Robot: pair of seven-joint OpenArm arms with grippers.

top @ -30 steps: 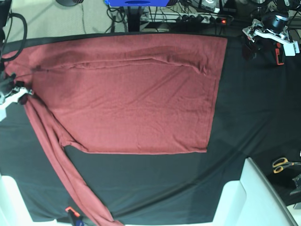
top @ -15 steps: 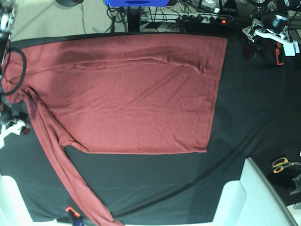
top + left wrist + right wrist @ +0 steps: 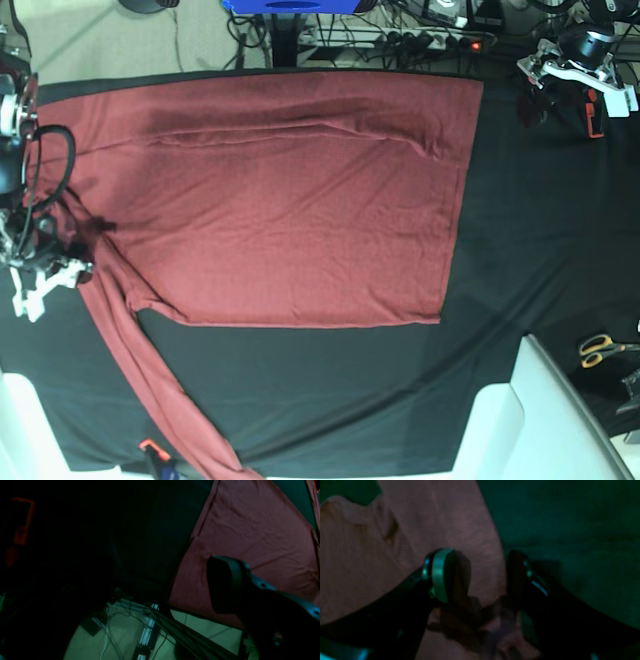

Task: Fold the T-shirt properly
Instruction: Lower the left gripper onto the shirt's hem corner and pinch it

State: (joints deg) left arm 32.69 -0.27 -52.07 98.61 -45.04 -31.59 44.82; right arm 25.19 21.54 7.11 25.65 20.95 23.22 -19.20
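Observation:
The maroon T-shirt [image 3: 290, 200] lies spread flat on the black cloth, with one long sleeve [image 3: 140, 370] trailing down to the front edge. My right gripper [image 3: 70, 262] hovers at the shirt's left shoulder. In the right wrist view its fingers [image 3: 445, 575] stand apart over the sleeve fabric [image 3: 460, 517], open, with a little rumpled cloth low between them [image 3: 485, 562]. My left gripper [image 3: 562, 100] hangs at the far right back corner, off the shirt. One dark finger [image 3: 225, 585] shows there above the shirt's edge [image 3: 250, 530], and the jaws are wide open.
Yellow-handled scissors [image 3: 600, 348] lie at the right edge. White moulded blocks [image 3: 540, 420] fill both front corners. A small orange-tipped tool [image 3: 150, 447] sits by the sleeve's end. A power strip and cables [image 3: 430, 40] run behind the table.
My right gripper moved down and slightly right along the shirt's left edge, and its jaws opened. The shoulder fabric dropped and now lies flatter.

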